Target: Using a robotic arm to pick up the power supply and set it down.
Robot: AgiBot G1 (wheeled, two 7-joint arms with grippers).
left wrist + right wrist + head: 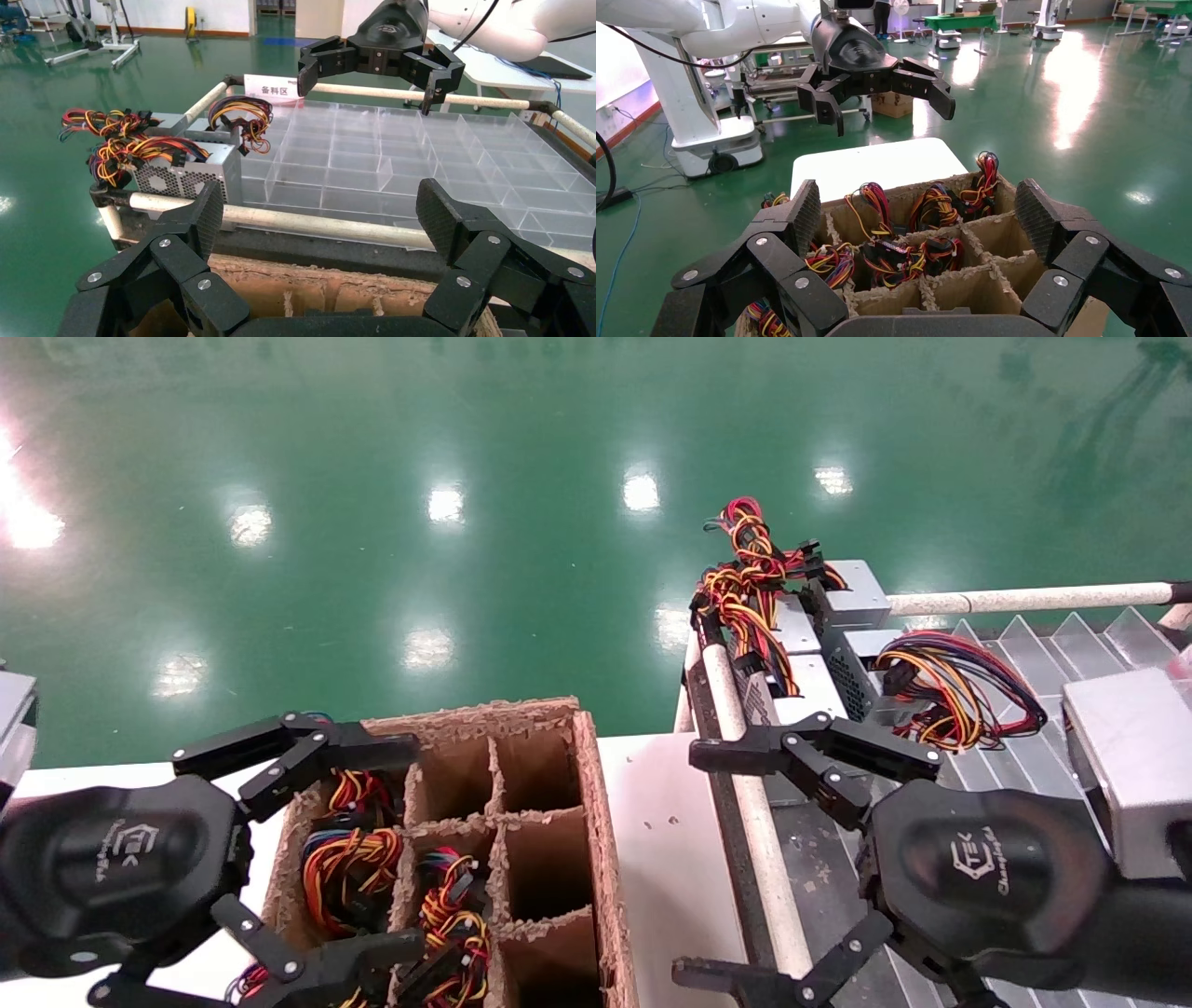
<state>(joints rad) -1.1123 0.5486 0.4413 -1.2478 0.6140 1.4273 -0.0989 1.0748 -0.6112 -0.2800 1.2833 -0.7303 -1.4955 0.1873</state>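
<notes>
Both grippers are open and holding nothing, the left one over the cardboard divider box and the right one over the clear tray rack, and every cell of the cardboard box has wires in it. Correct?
Not quite. The left gripper and right gripper are open and empty as you say, but the head view shows several cells of the cardboard box empty; only those on its left side hold wires.

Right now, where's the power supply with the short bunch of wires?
In the head view the power supply sits on the robot's right, at the far corner of the clear divider tray, by the white rail, beyond the open right claw.
</notes>
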